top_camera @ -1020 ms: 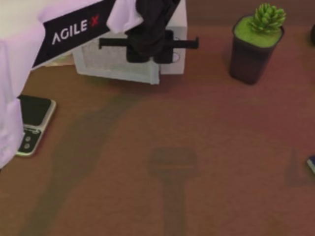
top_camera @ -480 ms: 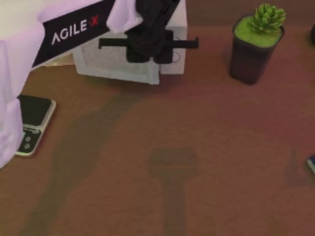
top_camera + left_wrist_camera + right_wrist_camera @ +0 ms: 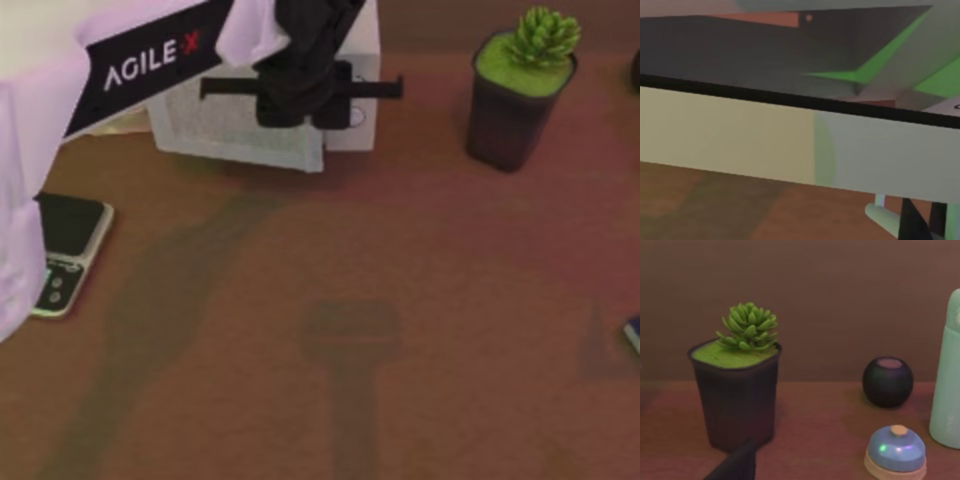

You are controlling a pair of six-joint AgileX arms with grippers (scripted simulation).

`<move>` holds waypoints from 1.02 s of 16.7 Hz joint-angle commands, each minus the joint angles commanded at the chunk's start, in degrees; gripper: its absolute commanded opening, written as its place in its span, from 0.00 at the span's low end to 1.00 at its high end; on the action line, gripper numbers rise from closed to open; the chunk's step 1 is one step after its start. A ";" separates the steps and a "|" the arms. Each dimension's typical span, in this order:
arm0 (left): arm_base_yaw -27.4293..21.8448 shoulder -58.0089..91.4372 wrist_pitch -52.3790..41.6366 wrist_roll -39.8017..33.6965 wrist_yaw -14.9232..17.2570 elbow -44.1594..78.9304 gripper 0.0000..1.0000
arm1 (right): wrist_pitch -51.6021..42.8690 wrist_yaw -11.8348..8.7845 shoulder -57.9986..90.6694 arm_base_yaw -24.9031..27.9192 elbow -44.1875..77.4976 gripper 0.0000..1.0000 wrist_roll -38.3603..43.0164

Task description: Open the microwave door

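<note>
The white microwave [image 3: 360,40] stands at the back of the table, partly under my left arm. Its door [image 3: 230,130], with the speckled grey mesh window, stands slightly ajar, and its free right edge juts toward the table's front. My left gripper [image 3: 303,118] is at that edge. In the left wrist view the door's edge [image 3: 790,140] fills the frame. A dark fingertip [image 3: 914,227] lies against the pale rod handle [image 3: 882,215], shut on it. My right arm is outside the top view. Only one dark fingertip [image 3: 735,465] of it shows in its wrist view.
A potted succulent [image 3: 520,90] stands right of the microwave. A flat scale-like device [image 3: 65,250] lies at the left edge and a blue item [image 3: 633,333] at the right edge. The right wrist view shows the plant [image 3: 737,390], a black ball [image 3: 887,381], a bell [image 3: 896,452] and a mint bottle [image 3: 947,375].
The left gripper and the door's free edge have crept a hair to the left. Nothing else has moved.
</note>
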 joint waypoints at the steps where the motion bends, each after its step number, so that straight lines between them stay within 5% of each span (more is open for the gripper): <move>1: 0.00 0.00 0.00 0.00 0.00 0.00 0.00 | 0.00 0.00 0.00 0.00 0.00 1.00 0.00; 17: 0.69 -5.50 4.57 5.87 2.95 -8.76 0.00 | 0.00 0.00 0.00 0.00 0.00 1.00 0.00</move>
